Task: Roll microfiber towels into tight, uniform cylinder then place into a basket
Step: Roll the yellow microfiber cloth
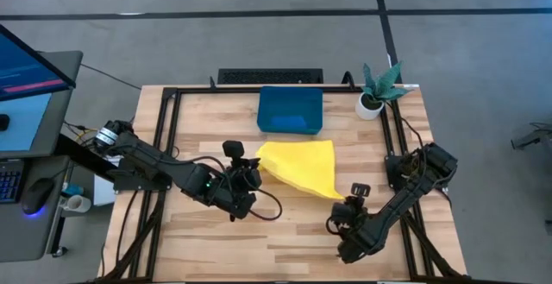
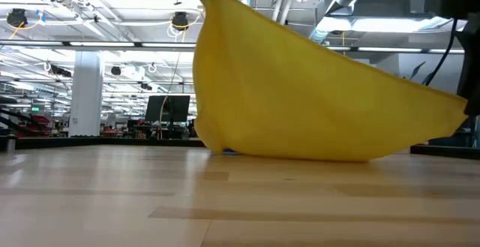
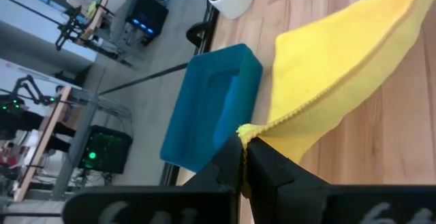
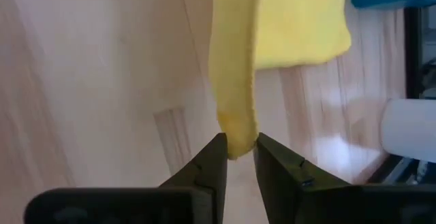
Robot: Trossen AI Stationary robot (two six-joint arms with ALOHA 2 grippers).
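The yellow microfiber towel [image 1: 297, 165] is stretched between my two grippers at the table's middle. In the low view its left end is high and its right end lower, and its sagging lower fold [image 2: 300, 157] touches the wood. My left gripper [image 1: 255, 165] is shut on the towel's left corner. My right gripper [image 1: 344, 200] is part open around its near right corner. The dark teal basket [image 1: 291, 110] stands just beyond the towel, toward the far edge; it also shows in the left wrist view [image 3: 211, 112]. My left gripper pinches the towel's hemmed corner [image 3: 246, 131] between its two fingertips, coming from the table's left and slanting down. That corner is lifted high and the cloth runs away from it along a drawn edge. My right gripper has a narrow bunched corner [image 4: 237, 142] between its two fingers [image 4: 214, 157], slanting down from the near right. The corner is lifted off the table, and the cloth widens beyond it toward the basket.
A small white pot with a green plant [image 1: 377, 90] stands at the far right corner, right of the basket. A black frame [image 1: 164, 146] runs around the table's edges. Bare wood lies in front of the towel, near the front edge [image 1: 276, 249].
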